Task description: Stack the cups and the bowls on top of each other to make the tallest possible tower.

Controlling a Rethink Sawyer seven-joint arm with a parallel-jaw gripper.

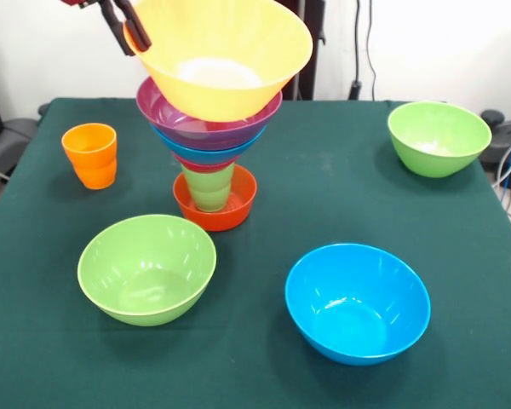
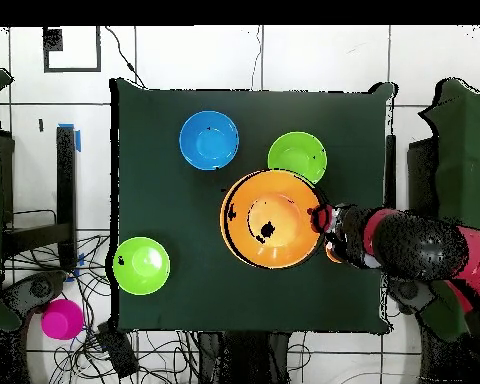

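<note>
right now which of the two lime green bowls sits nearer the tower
The lime green bowl at the front left, just in front of the tower. The other lime green bowl stands far off near the table's back right corner.

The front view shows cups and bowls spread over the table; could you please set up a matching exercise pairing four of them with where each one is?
Things:
1. large orange bowl
2. orange cup
3. small red-orange bowl
4. blue bowl

Places:
A. alone on the cloth, at the picture's left, apart from the tower
B. at the tower's foot, holding the light green cup
C. tilted at the tower's top, its rim pinched by the gripper
D. alone at the front right, open side up

Pairs: 1-C, 2-A, 3-B, 4-D
</note>
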